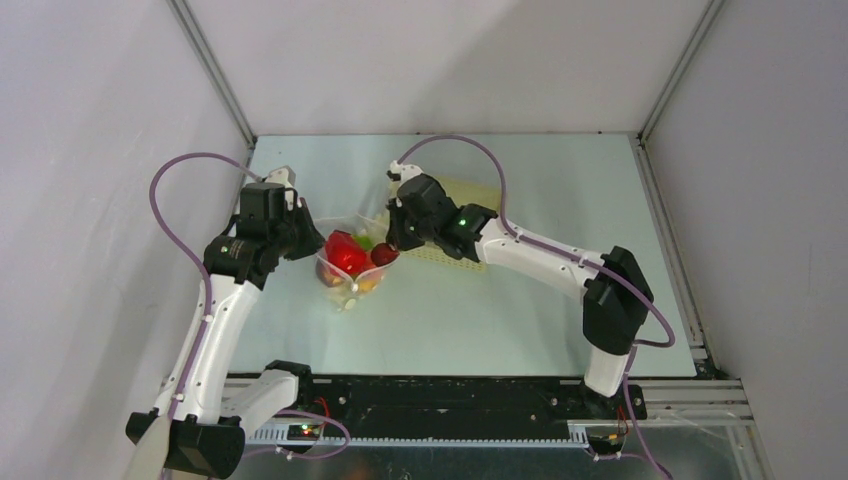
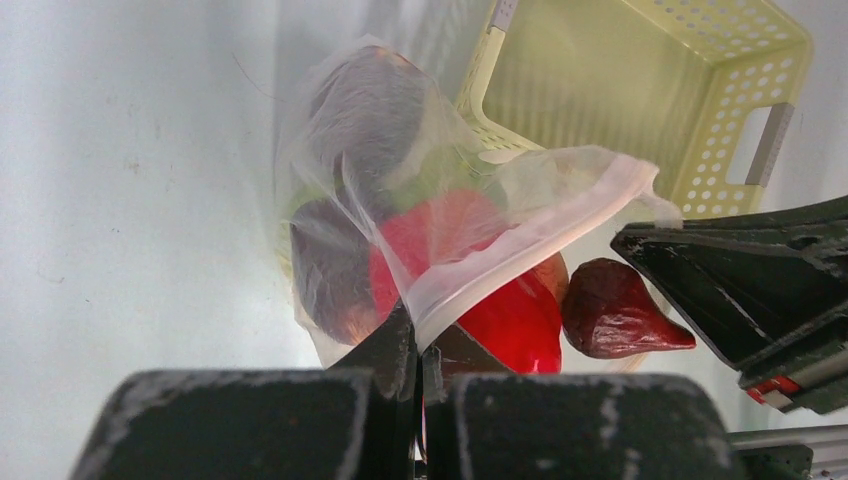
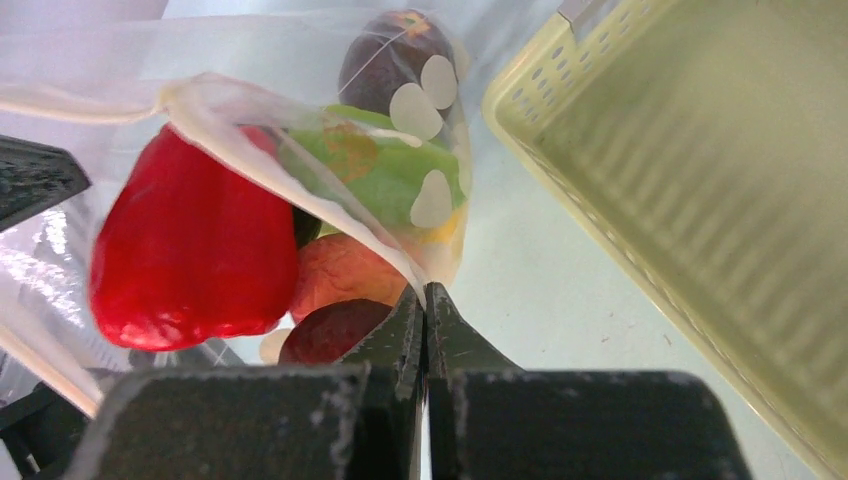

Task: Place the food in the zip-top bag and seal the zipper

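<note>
Clear zip-top bag spans between both grippers, food inside.
Mouth edge is clenched by left gripper and by right gripper; basket lies just beside the right gripper.

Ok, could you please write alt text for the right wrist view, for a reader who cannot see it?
The right pincer is shut on the edge of a clear bag that holds a red pepper near the mouth, with a green piece and a purple piece behind it. A pale yellow basket stands on the right.
</note>
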